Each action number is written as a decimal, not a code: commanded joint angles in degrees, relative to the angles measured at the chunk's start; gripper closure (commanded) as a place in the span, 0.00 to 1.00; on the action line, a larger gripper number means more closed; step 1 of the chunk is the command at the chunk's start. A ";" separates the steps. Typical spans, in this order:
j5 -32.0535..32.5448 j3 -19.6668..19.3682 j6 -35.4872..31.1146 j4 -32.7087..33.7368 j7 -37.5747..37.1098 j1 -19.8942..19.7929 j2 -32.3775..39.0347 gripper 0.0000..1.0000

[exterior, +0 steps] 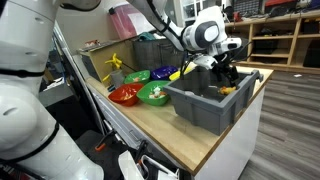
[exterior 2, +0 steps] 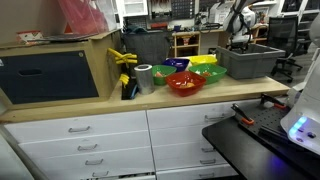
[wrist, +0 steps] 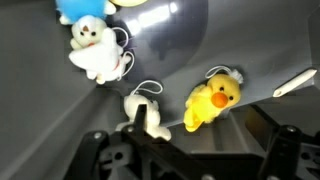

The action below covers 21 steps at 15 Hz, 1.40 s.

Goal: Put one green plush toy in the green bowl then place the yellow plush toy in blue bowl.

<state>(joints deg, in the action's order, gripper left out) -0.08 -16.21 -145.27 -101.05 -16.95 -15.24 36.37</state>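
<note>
Pincer (wrist: 192, 142): jaws apart, empty, above grey bin (wrist: 180, 40); yellow plush toy (wrist: 212, 100): on bin floor, 1 o'clock of pincer; white toy (wrist: 145, 112) at 11 o'clock; advised: centre on yellow body, avoid white neighbour; blue bowl (exterior: 162, 73) on counter (exterior: 150, 130).

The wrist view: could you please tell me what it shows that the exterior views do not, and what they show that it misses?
Clear only in the wrist view: what lies inside the grey bin, namely the yellow plush toy, white plush toys and a blue one, some touching, on its floor. Only the exterior views: the counter with the green bowl, red bowl and blue bowl beside the bin, and the drawers below. Shared: the grey bin itself and the gripper, open, pointing into it.
</note>
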 commanded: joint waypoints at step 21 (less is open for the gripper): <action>1.14 0.62 -3.11 3.51 11.83 -0.26 5.32 0.98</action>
<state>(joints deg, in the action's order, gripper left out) 0.15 -15.82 -148.48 -97.45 -6.48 -15.28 43.06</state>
